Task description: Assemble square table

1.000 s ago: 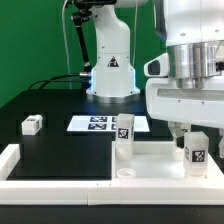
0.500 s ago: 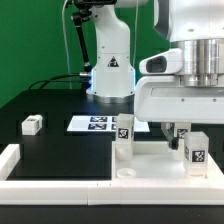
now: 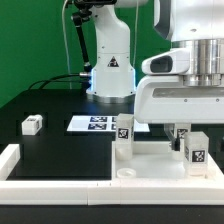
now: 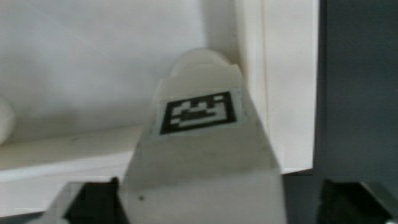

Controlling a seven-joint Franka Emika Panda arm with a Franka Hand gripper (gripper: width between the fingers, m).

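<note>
Hand [image 3: 188, 138] slightly shifted, leg [image 4: 199, 140] between fingers [image 4: 89, 203]

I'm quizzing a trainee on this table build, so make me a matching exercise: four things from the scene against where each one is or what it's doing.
Things
1. marker board
2. slab
3. lone leg
4. end effector

Places and states
A. a tagged leg stands upright at its corner
B. sits on the black table, away from the slab
C. hangs over the rightmost leg in the exterior view
D. lies flat in front of the robot's base

Pairs: 1-D, 2-A, 3-B, 4-C
</note>
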